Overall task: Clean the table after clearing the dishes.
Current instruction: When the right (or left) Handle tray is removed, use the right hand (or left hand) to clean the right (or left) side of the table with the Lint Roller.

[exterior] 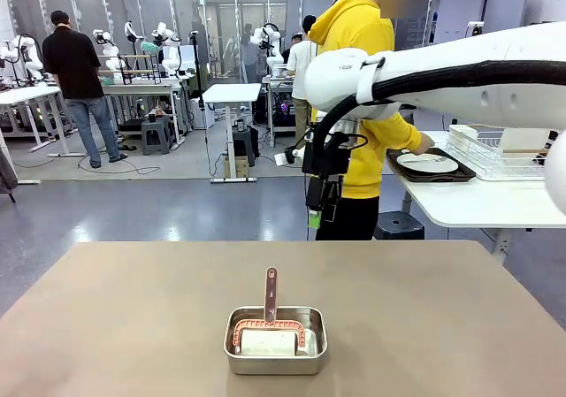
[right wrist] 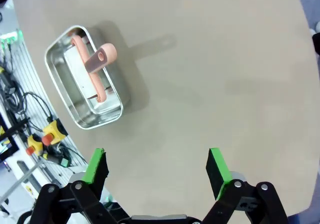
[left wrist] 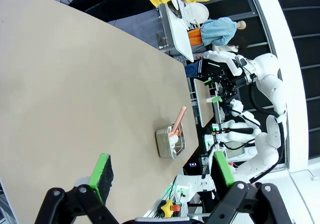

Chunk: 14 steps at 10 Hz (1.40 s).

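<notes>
The tan-brown table (exterior: 424, 309) stretches across the front view. One of the dishes, a white plate (exterior: 427, 162) on a dark tray (exterior: 398, 169), rests on the white side table (exterior: 478, 204), where a person in a yellow hoodie (exterior: 363, 34) stands. My right gripper (exterior: 318, 213) hangs fingers-down above the table's far edge. In the right wrist view the right gripper (right wrist: 157, 166) is open and empty over bare table (right wrist: 215, 59). My left gripper (left wrist: 162, 171) is open too, with nothing between its green pads (left wrist: 102, 171), looking along the table (left wrist: 75, 84).
A steel pan (exterior: 275, 341) near the front middle holds a white pad with a pink handled tool (exterior: 270, 295); the pan (right wrist: 82, 77) also lies left of the right gripper and far ahead (left wrist: 171, 141) of the left gripper. A wire rack (exterior: 495, 154) stands on the side table.
</notes>
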{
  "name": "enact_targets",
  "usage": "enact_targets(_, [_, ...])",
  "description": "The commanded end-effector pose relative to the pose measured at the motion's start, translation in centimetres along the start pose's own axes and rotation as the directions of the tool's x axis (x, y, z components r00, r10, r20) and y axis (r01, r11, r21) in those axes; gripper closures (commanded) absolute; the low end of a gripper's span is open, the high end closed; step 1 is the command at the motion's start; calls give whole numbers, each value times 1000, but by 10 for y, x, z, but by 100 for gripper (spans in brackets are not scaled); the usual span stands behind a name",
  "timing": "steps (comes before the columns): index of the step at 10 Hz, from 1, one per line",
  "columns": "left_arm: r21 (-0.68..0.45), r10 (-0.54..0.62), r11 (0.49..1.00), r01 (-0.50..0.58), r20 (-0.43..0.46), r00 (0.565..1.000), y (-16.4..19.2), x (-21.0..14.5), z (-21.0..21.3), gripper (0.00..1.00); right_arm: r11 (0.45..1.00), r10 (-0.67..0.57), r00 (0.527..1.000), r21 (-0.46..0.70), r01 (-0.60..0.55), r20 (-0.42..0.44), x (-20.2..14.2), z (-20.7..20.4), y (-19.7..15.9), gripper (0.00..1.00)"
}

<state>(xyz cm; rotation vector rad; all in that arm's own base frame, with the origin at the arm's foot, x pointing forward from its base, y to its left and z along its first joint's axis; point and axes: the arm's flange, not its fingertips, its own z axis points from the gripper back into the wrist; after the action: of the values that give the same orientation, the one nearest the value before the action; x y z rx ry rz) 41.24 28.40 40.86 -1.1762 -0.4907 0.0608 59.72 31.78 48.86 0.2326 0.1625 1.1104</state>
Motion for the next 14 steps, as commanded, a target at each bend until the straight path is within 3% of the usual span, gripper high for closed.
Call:
enact_targets(1, [9,9,1000,-9,0,1000,-5,-5,1,0,995,97,993,-9,-98,-69,32,4,-1,0])
enact_targets(4, [9,9,1000,-9,0,1000,-5,-5,1,0,978,209,970,-4,-211,-124,54,-22,18,0])
enact_targets(7, [9,9,1000,-9,0,1000,-5,-5,1,0,948,319,943,25,-318,-95,72,-45,25,0])
enact_targets(9, [9,9,1000,-9,0,1000,-5,-5,1,0,944,330,940,39,-328,-84,79,-57,27,0])
enact_targets(10, [9,9,1000,-9,0,1000,-5,-5,1,0,953,302,945,51,-298,-125,75,-56,26,0])
enact_targets(14, [9,9,1000,-9,0,1000,-5,-5,1,0,952,307,947,38,-305,-99,68,-61,29,0])
